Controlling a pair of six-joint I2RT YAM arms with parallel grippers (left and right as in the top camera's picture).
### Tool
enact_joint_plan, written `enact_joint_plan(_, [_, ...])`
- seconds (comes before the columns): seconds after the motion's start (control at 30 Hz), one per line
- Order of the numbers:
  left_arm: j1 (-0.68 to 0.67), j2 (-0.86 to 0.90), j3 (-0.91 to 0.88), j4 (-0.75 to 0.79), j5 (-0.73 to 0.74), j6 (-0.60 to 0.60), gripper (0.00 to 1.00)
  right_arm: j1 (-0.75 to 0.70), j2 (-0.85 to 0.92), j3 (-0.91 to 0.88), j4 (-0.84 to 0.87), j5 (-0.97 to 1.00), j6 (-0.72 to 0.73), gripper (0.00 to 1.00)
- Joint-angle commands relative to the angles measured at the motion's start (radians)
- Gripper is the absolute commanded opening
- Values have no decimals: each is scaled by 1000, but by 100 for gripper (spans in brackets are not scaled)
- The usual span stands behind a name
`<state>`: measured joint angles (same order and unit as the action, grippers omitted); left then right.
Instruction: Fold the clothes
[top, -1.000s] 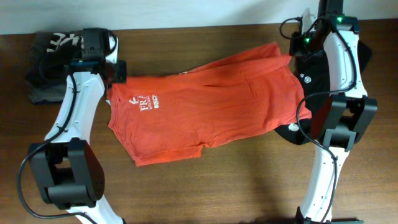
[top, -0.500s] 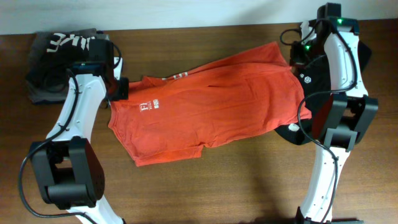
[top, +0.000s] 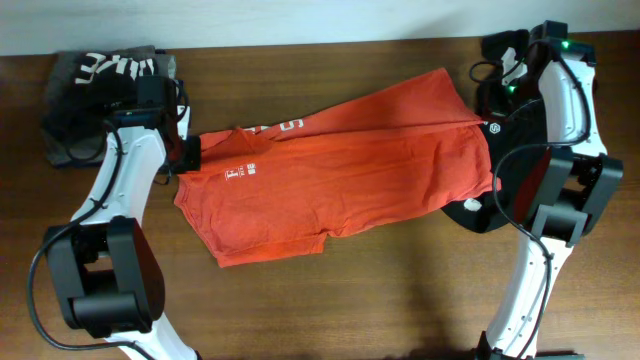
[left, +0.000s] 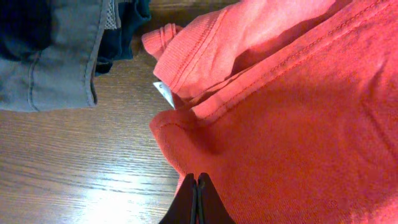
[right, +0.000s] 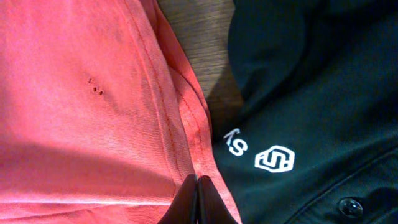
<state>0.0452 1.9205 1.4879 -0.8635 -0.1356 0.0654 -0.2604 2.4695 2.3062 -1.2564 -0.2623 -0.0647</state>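
An orange T-shirt (top: 340, 180) lies spread across the middle of the wooden table, its far edge folded over toward the front. My left gripper (top: 188, 152) is shut on the shirt's left edge near the collar, which shows in the left wrist view (left: 273, 124) with my fingers (left: 196, 186) pinched on the cloth. My right gripper (top: 490, 120) is shut on the shirt's right hem; the right wrist view shows the hem (right: 124, 112) between my closed fingers (right: 196, 186).
A black shirt (top: 520, 150) with a white logo (right: 273, 159) lies under the orange shirt's right end. A folded dark grey and blue garment (top: 95, 100) lies at the far left, also in the left wrist view (left: 50, 56). Bare wood (top: 350, 300) lies in front.
Both grippers have pulled the shirt's far edge toward the front. The fold has widened, and the white chest print is now partly covered. The right arm has shifted right.
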Motion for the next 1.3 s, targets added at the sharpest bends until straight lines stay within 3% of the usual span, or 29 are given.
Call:
enact_joint_plan(0.0, [3, -2, -8, 3, -11, -9, 0, 3, -21, -4, -2, 12, -10, 4])
enact_joint_plan(0.07, [3, -2, -8, 3, -10, -9, 9, 3, -21, -4, -4, 12, -10, 4])
enact_joint_plan(0.1, [3, -2, -8, 3, -10, -9, 26, 3, -21, -4, -5, 12, -10, 4])
enact_joint_plan(0.13, [3, -2, -8, 3, -10, -9, 49, 3, -21, -4, -6, 12, -10, 12])
enact_joint_plan(0.17, [3, -2, -8, 3, -10, -9, 67, 3, -21, -4, -8, 12, -10, 29])
enact_joint_plan(0.2, [3, -2, -8, 3, -10, -9, 79, 3, -21, -4, -9, 12, -10, 38])
enact_joint_plan(0.3, [3, -2, -8, 2, -10, -9, 93, 2, -21, -4, -12, 12, -10, 44])
enact_joint_plan(0.67, [3, -2, -8, 11, 4, -10, 95, -63, -22, -4, -44, 0, 30, 45])
enact_joint_plan(0.77, [3, -2, -8, 30, 38, -22, 96, -116, -26, -4, -52, 10, 160, 49])
enact_joint_plan(0.97, [3, -2, -8, 63, 38, -187, 99, -252, -27, -4, -60, 19, 441, 50])
enact_joint_plan(1.1, [3, -2, -9, 86, 65, -280, 99, -320, -27, -4, -74, -41, 415, 50])
enact_joint_plan(1.27, [3, -2, -14, 93, 174, -280, 99, -322, -27, -4, -96, -121, 213, 50])
